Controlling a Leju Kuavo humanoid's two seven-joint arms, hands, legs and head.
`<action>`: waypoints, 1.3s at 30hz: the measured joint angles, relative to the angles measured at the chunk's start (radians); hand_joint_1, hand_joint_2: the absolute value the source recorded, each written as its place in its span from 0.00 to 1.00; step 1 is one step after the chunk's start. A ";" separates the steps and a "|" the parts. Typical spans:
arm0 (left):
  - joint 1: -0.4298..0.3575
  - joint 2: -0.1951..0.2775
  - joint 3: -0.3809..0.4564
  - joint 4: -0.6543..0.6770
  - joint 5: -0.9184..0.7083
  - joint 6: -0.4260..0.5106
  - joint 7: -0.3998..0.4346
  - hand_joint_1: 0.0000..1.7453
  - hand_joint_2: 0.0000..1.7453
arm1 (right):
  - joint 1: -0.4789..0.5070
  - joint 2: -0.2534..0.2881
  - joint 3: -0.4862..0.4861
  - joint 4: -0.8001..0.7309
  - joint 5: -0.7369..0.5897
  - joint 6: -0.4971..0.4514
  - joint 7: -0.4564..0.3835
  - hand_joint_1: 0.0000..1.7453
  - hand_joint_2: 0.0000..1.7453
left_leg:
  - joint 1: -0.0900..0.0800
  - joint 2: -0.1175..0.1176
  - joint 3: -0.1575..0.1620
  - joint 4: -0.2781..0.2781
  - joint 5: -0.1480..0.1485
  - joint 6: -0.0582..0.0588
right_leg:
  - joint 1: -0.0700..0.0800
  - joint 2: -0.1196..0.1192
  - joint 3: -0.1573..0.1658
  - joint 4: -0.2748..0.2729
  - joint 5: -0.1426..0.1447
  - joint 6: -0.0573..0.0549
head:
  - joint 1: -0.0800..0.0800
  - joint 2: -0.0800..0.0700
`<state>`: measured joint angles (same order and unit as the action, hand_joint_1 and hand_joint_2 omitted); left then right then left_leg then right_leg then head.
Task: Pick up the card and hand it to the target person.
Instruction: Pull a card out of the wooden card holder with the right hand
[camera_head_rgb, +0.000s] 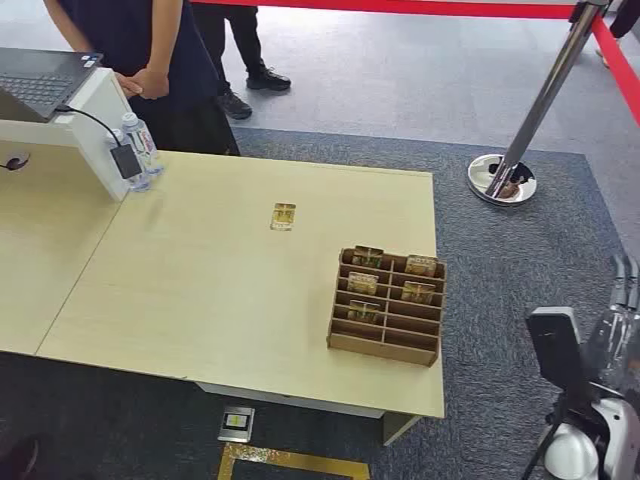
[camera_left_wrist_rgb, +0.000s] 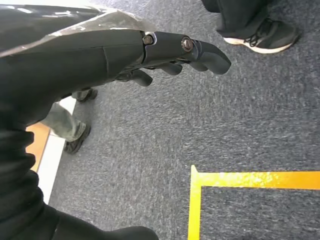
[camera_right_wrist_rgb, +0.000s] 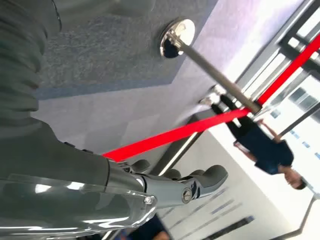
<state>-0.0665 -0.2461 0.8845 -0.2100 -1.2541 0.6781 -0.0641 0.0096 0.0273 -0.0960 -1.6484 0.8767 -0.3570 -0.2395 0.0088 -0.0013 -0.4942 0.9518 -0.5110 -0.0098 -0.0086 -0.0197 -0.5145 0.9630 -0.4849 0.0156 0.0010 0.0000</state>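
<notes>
Pale tabletop (camera_head_rgb: 189, 290) bears the card (camera_head_rgb: 283, 216), long axis pointing away; the nearer right hand (camera_head_rgb: 620, 320), empty with fingers extended, is raised well right of it.

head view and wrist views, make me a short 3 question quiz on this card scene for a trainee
1. True or false: the single card lying flat on the light wooden table is inside the brown cardboard slotted organizer.
2. Multiple choice: the clear plastic water bottle stands A) in the organizer, B) beside the white raised stand with the black laptop, C) on the grey carpet.
3. Fill in: the left hand and right hand hold ____.

Key: 1 false, it lies apart on bare table. 2 B. 3 nothing.
</notes>
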 joint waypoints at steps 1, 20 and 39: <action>0.000 0.000 0.000 0.000 0.000 0.000 0.001 0.00 1.00 | 0.000 0.000 0.014 0.000 0.008 0.005 0.008 0.04 1.00 | 0.000 0.000 0.000 0.000 0.000 0.000 | 0.000 0.000 0.000 0.000 0.000 0.000 | 0.000 0.000; -0.002 -0.001 0.001 0.002 -0.002 0.002 0.016 0.00 1.00 | -0.087 0.009 0.321 0.050 0.221 0.108 0.225 0.34 1.00 | 0.000 0.001 0.000 0.000 0.000 0.000 | 0.000 0.000 0.000 0.000 0.000 0.000 | 0.000 0.000; -0.003 -0.001 0.001 0.002 -0.009 0.002 0.020 0.00 1.00 | -0.165 0.006 0.418 0.170 0.367 0.115 0.386 0.43 1.00 | 0.000 0.001 0.000 0.000 0.000 0.000 | 0.000 0.000 0.000 0.000 0.000 0.000 | 0.000 0.000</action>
<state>-0.0693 -0.2472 0.8858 -0.2079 -1.2627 0.6806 -0.0442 -0.1552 0.0334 0.3220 -1.4788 1.2440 -0.2422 0.1460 0.0089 -0.0008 -0.4942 0.9518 -0.5108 -0.0099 -0.0084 -0.0197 -0.5145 0.9632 -0.4849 0.0155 0.0010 0.0000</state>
